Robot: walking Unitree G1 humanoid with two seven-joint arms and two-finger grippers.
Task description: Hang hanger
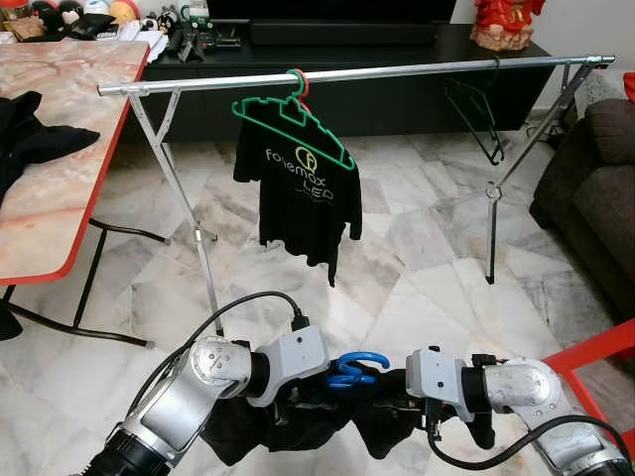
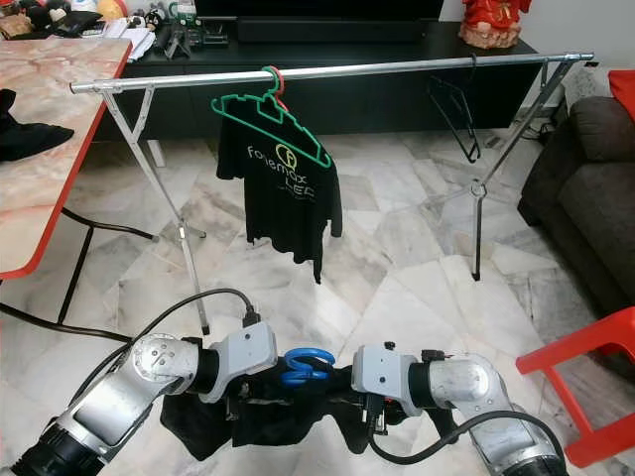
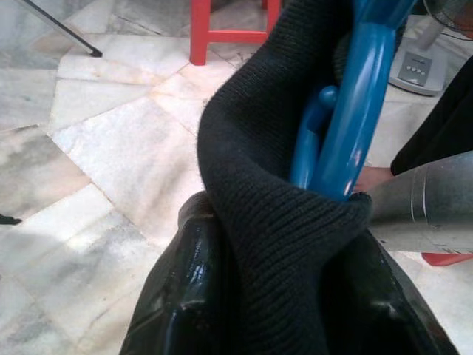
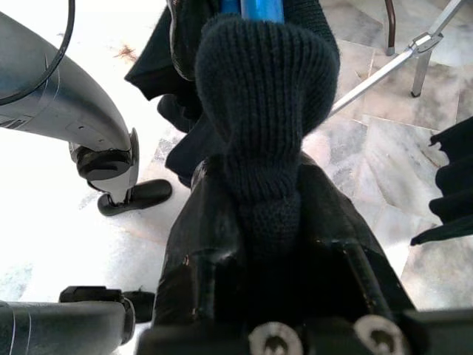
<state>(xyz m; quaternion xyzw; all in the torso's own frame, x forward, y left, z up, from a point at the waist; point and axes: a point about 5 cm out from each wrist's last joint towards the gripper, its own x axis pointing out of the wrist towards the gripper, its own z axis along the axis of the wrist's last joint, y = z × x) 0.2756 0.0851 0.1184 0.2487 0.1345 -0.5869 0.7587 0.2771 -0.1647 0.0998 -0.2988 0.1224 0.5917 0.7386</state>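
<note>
- our left gripper [image 3: 251,296] and right gripper [image 4: 270,244] each pinch the dark knit garment [image 3: 273,185] draped on the blue hanger [image 1: 355,371].
- both sit well below the clothes rail [image 1: 397,72].

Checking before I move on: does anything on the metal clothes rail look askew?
Yes. The green plastic hanger hangs steeply tilted on the silver rail, one arm dropping low, over the printed black T-shirt. The thin black hanger looks normal.

Blue hanger [image 1: 355,371] inside black knit garment [image 1: 298,421]

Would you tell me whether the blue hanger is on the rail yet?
Not yet: the blue hanger, wrapped in dark knitwear, is held low between both grippers, below the rail.
</note>
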